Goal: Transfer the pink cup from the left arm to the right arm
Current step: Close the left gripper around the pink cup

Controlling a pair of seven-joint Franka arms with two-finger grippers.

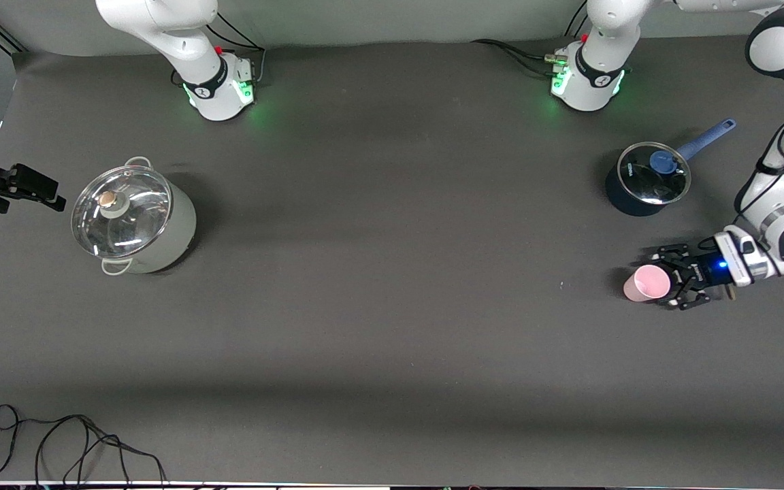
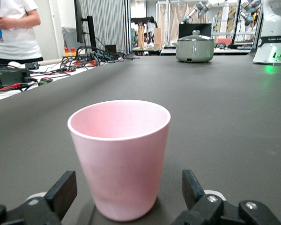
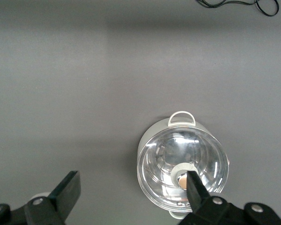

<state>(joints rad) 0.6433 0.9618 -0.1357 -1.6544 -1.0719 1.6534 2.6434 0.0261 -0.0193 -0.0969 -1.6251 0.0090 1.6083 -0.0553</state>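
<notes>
Front view shows the pink cup [image 1: 646, 283] standing upright on the dark desk [image 1: 392, 306] at the left arm's end, nearer to the front camera than the small dark-blue saucepan [image 1: 647, 180] with its glass lid and blue handle. The left hand [image 1: 671, 280] sits low at the desk, level with the cup, its black linkage fingers spread wide with one on each side of the cup. Left wrist view confirms this: the cup [image 2: 119, 157] stands between the two fingertips [image 2: 62, 192], with a gap on each side, so the fingers are apart from its wall and nothing is gripped.

At the right arm's end of the desk stands a pale-green pot [image 1: 135, 219] with a glass lid and two loop handles. The right hand [image 1: 52, 197] hangs in the air just beside it, toward the desk's edge, and waits. Right wrist view looks down on that pot [image 3: 182, 166], with the fingers [image 3: 68, 187] wide open and empty.
</notes>
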